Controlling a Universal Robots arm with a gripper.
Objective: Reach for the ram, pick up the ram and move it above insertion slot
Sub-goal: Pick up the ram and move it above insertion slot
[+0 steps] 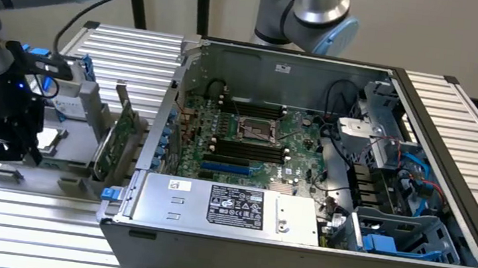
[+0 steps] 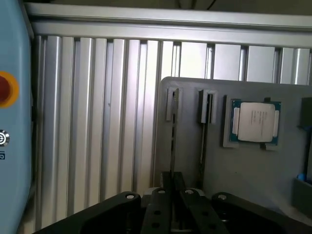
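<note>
Your hand (image 2: 173, 193) is clenched on the ram (image 2: 172, 146), standing edge-on in the grey holder (image 2: 243, 180) on the desk (image 1: 25, 218), on the exterior view's left of the computer case (image 1: 297, 263).

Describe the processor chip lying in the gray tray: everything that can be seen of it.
The processor chip is a flat, square package: a silver metal lid with faint dark printing, bordered by a thin blue-green board edge. It lies flat, lid up, in a shallow square recess of the gray tray, with a raised gray lip around it. It sits beside two narrow slots in the same tray. Only the tray touches it.
</note>
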